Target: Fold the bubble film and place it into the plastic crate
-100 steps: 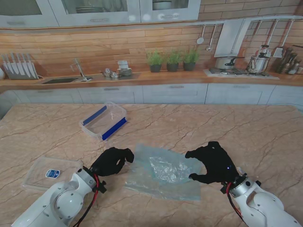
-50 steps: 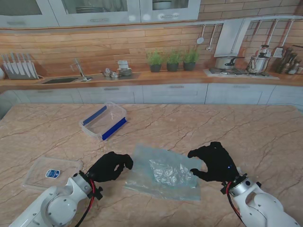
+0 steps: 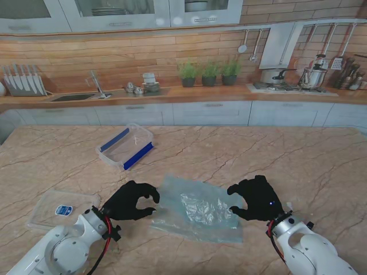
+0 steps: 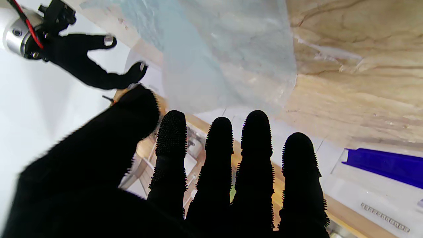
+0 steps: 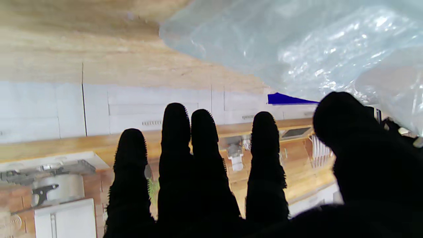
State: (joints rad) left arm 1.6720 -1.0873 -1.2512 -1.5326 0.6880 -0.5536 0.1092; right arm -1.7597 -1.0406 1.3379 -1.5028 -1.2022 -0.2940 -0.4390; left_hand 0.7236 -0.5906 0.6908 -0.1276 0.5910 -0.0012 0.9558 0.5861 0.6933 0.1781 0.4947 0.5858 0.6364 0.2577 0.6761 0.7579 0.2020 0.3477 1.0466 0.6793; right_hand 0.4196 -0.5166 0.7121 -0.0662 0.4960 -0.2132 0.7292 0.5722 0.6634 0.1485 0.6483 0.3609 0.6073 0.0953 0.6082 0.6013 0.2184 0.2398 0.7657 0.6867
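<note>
Lying between spread, empty left robot hand (image 3: 131, 200) and right robot hand (image 3: 255, 199): bubble film (image 3: 195, 209).

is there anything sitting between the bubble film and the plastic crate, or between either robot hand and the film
Nothing visible. Bare marble lies between the bubble film and the plastic crate farther from me. The left robot hand and right robot hand flank the film's side edges, both open. The clear lid lies off to the left, outside those paths.
</note>
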